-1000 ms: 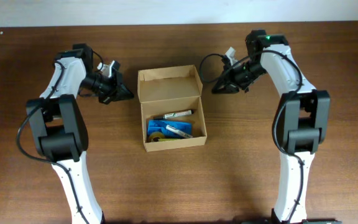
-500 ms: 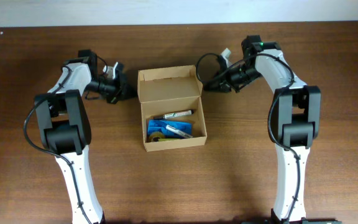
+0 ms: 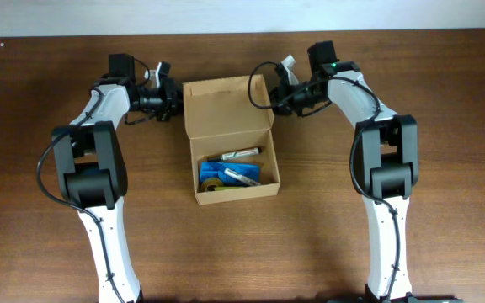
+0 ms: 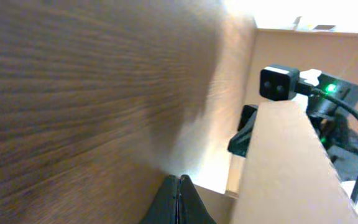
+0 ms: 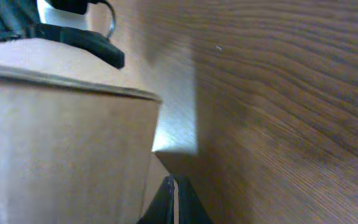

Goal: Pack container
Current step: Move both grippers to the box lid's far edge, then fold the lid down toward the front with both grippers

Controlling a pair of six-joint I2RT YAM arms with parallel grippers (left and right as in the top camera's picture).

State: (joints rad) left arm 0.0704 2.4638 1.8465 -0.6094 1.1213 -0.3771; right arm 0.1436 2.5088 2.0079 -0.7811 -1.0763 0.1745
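The container sits at the middle of the worktop. Its lid flap is open, hinged back on the far side. Inside we see a black marker, a blue case and a second pen lying on it, so we judge the filling is done and the step in hand is closing the lid.

Our left pincer is just beside the flap's left edge and our right pincer is just beside its right edge, at about the same height. In both wrist views the fingers are pressed together with nothing between them, low against the worktop next to the cardboard. We take this to mean we will nudge the flap rather than grip it.

To do this well, we think both tips should get behind the flap near its outer corners. They should then push towards the box body together and at the same pace, so the flap turns on its hinge without twisting. The box is light and looks likely to slide, so we keep the push gentle and aimed upward and over rather than straight along the worktop. The marker lies close to the hinge line. We cannot tell whether it rises above the rim, so we watch for the flap catching on it as it comes down.
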